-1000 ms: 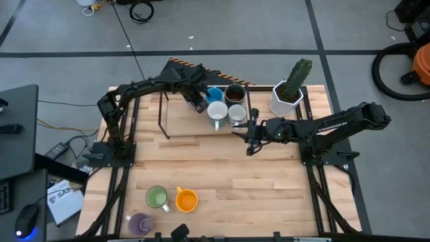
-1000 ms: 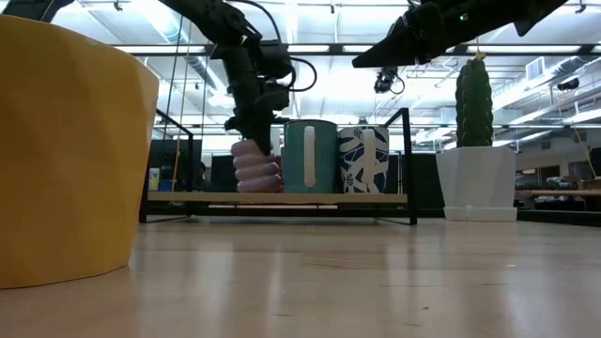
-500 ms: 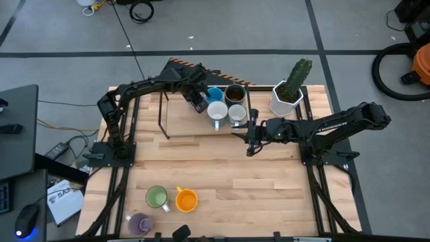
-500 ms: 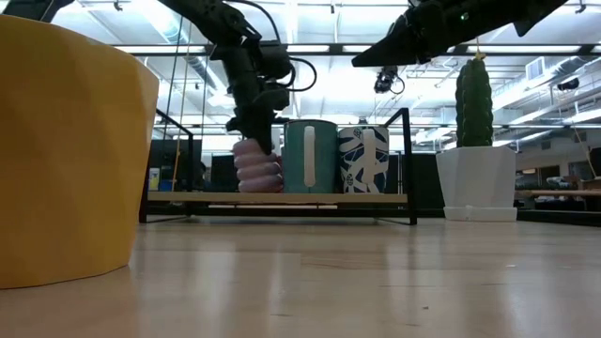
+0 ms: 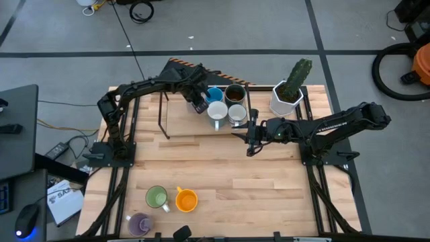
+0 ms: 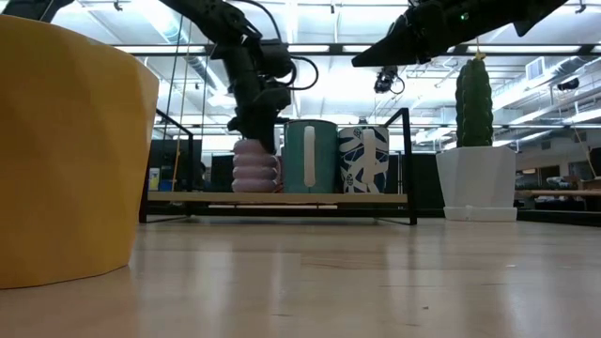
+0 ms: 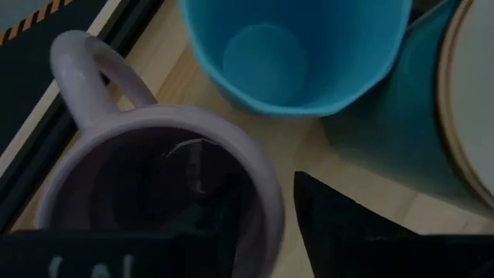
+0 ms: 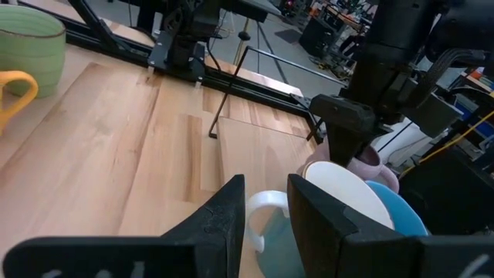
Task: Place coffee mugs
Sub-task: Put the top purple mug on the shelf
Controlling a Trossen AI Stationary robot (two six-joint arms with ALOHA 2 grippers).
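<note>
The left gripper (image 5: 199,103) is in the upper middle of the high view, at the left end of the mug group on the low rack (image 6: 282,198). Its fingers (image 7: 351,232) straddle the rim of a purple mug (image 7: 166,193): one finger is inside the cup and the other is outside the wall. If they press the wall or are loose, I cannot tell. In the low view this purple mug (image 6: 255,167) stands upright on the rack, under the left arm.

Just beside the purple mug is the blue mug (image 7: 297,54), and next to it a white mug (image 5: 217,111) with a teal outside. The dark brown mug (image 5: 234,93) and a second white mug (image 5: 237,113) complete the group in the upper middle of the high view.

The right gripper (image 5: 250,140) hangs in the middle of the high view, just below the group. Its fingers (image 8: 324,216) are apart with a narrow gap and hold nothing.

In the lower left of the high view stand the green mug (image 5: 156,197), the orange mug (image 5: 186,200) and another purple mug (image 5: 140,224), well apart from the rack. The white pot with the cactus (image 5: 290,91) is in the upper right of the table (image 5: 222,168).
</note>
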